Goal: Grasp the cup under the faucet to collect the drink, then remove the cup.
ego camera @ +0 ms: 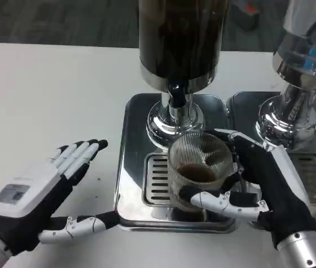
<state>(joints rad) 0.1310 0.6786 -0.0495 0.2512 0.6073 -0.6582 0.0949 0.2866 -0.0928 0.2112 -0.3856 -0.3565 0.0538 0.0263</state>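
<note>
I've got the right hand (269, 187) wrapped around the cup (198, 167), thumb across its near side, the other fingers (242, 142) behind it on the right. It's a ribbed clear cup with a little dark drink in the bottom. It sits over the slotted grate (157, 180) of the steel tray (129, 167), just in front of the faucet (175, 100) and slightly below its spout. Above that I see the dispenser (180, 39), its tank full of dark liquid. I can't tell whether the cup's base touches the grate or is lifted off it.

My left hand (38, 195) hovers above the white table (46, 95), to the left of the tray, palm down, fingers spread and grasping nothing; its thumb (82, 225) points toward the tray's near-left corner, just short of it. A second dispenser (300, 72) stands to the right on its own tray.
</note>
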